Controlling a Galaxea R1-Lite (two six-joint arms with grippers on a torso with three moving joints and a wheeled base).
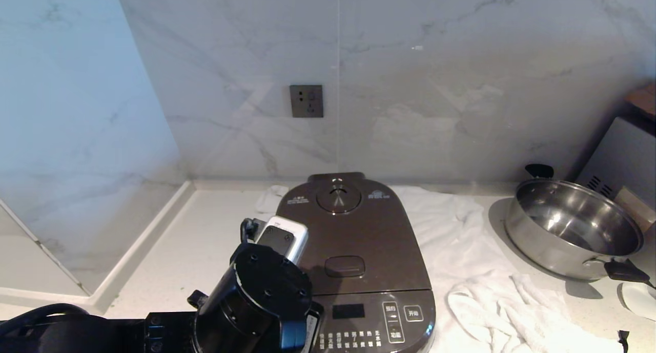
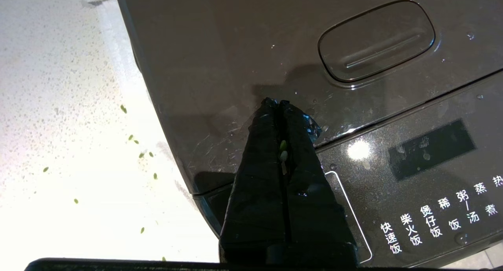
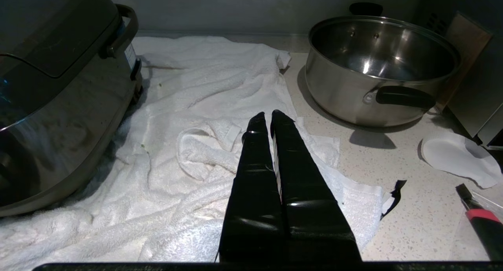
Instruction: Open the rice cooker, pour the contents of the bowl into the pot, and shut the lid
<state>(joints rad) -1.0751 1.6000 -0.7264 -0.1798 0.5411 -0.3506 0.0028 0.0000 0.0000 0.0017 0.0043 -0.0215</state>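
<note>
Rice cooker [image 1: 359,250] lid [image 2: 235,66] down; left hand [image 2: 279,102] clenched empty, tips over lid's front edge.

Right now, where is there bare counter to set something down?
Bare counter lies left of the rice cooker, bordered by the wall ledge, with green bits scattered there. Right of the cooker is crowded: white towel, steel pan.

A pale speckled counter [image 1: 205,240] carries a rice cooker [image 1: 359,250] on a white towel [image 1: 476,271], a steel pan [image 1: 571,230] near its right edge, and scattered green bits [image 2: 133,139].
</note>
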